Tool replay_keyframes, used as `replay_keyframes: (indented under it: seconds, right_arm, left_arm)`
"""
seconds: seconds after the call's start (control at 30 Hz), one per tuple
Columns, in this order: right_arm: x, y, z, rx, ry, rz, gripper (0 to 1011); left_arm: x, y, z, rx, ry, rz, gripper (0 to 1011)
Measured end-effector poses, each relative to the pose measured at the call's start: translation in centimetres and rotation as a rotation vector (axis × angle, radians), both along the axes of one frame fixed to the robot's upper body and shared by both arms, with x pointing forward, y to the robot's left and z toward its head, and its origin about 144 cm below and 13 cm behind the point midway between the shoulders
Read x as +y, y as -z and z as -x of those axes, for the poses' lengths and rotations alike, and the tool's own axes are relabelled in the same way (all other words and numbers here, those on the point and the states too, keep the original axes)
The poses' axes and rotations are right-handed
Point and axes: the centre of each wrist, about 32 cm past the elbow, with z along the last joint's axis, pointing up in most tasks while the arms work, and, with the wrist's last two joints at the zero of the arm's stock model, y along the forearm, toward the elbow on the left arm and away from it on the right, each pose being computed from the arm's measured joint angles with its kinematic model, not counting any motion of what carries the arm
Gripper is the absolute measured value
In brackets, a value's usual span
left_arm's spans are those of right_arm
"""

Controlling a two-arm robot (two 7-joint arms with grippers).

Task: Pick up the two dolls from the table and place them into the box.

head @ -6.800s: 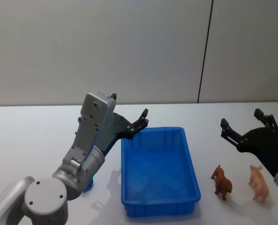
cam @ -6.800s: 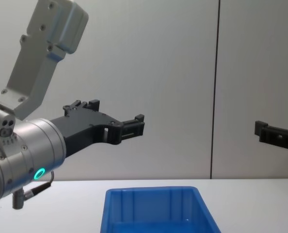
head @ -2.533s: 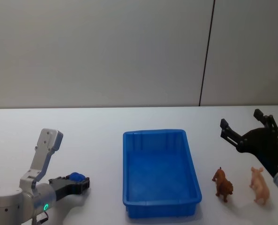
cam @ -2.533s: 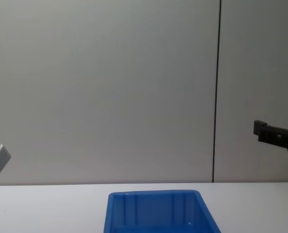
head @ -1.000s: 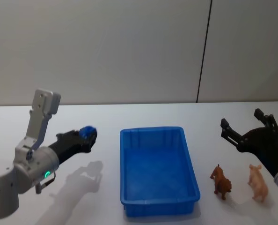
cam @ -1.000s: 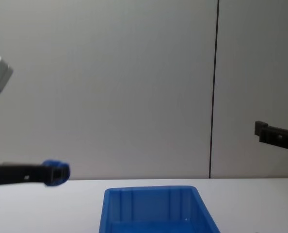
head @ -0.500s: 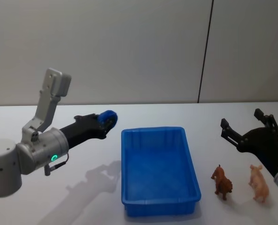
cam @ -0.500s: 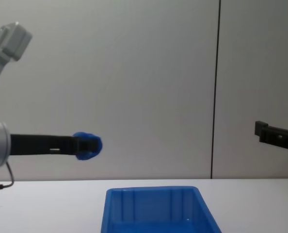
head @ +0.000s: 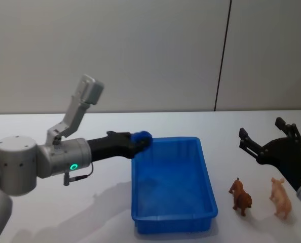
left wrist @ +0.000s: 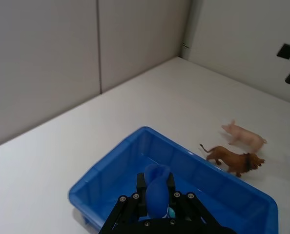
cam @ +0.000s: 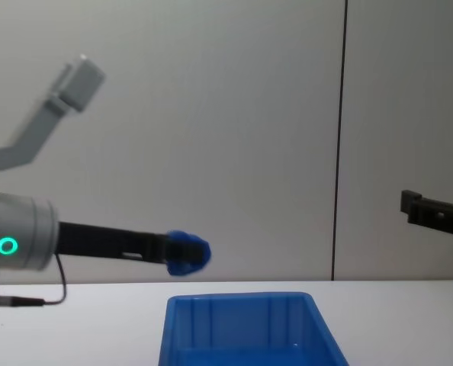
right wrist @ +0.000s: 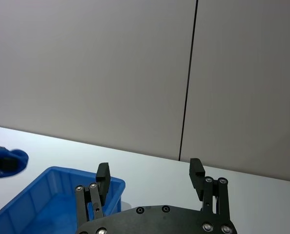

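Head view: the left fingers (head: 124, 138) pinch a small blue toy (head: 143, 136), up in the air over the far left corner of the blue box (head: 165, 139). The right fingers (head: 248, 144) are spread wide and hold nothing, above the bench (head: 19, 126) right of the box. A brown toy animal (head: 239, 197) and a pink pig (head: 279, 197) stand there, near the box's right edge, apart from it.
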Motion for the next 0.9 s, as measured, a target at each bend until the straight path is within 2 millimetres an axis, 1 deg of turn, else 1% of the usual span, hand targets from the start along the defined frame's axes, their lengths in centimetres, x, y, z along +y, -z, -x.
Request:
replay_keyframes:
  seconds: [0.13,0.23,0.27,0.33,0.5,0.53,0.57,0.63,0.67,0.7,0.73,0.77,0.8,0.87,0.9]
  right_arm:
    - [0.0,0.0,0.0,0.0,0.0,0.0,1003]
    - [0.0,0.0,0.0,0.0,0.0,0.0,1003]
    - [0.0,0.0,0.0,0.0,0.0,0.0,1003]
    - [0.0,0.0,0.0,0.0,0.0,0.0,1003]
    - [0.0,0.0,0.0,0.0,0.0,0.0,1003]
    - [0.0,0.0,0.0,0.0,0.0,0.0,1003]
    - [0.0,0.0,0.0,0.0,0.0,0.0,1003]
    - [0.0,0.0,0.0,0.0,0.0,0.0,1003]
    - [0.0,0.0,0.0,0.0,0.0,0.0,1003]
    - [0.0,0.0,0.0,0.0,0.0,0.0,1003]
    - [0.0,0.0,0.0,0.0,0.0,0.0,1003]
    - [0.0,0.0,0.0,0.0,0.0,0.0,1003]
    - [0.0,0.0,0.0,0.0,0.0,0.0,1003]
    - [0.0,0.0,0.0,0.0,0.0,0.0,1003]
    - [0.0,0.0,0.0,0.0,0.0,0.0,1003]
  left_arm:
    - [-0.6,0.6,-1.4,0.054,0.073,-0.017,209]
    - [-1.1,1.1,-2.5,0.094,0.119,-0.029,257]
    - [-1.2,1.3,-2.8,0.105,0.131,-0.033,298]
    - [-1.5,1.5,-3.3,0.125,0.158,-0.041,332]
    - [-2.5,2.6,-5.3,0.203,0.242,-0.066,509]
    - [-2.6,2.7,-5.5,0.211,0.247,-0.067,524]
    - [-2.7,2.8,-5.9,0.226,0.268,-0.071,568]
    - [-2.8,2.9,-6.4,0.242,0.286,-0.073,583]
    - [-2.8,2.9,-6.4,0.242,0.286,-0.073,652]
    - [-2.8,3.0,-6.6,0.249,0.296,-0.072,692]
    - [-2.8,2.9,-6.6,0.249,0.298,-0.072,709]
    - [-2.8,2.9,-6.6,0.251,0.299,-0.071,766]
    - [-2.8,2.9,-6.7,0.25,0.303,-0.068,766]
    - [-2.6,2.8,-6.7,0.244,0.303,-0.06,855]
    - [-2.6,2.7,-6.6,0.24,0.303,-0.054,874]
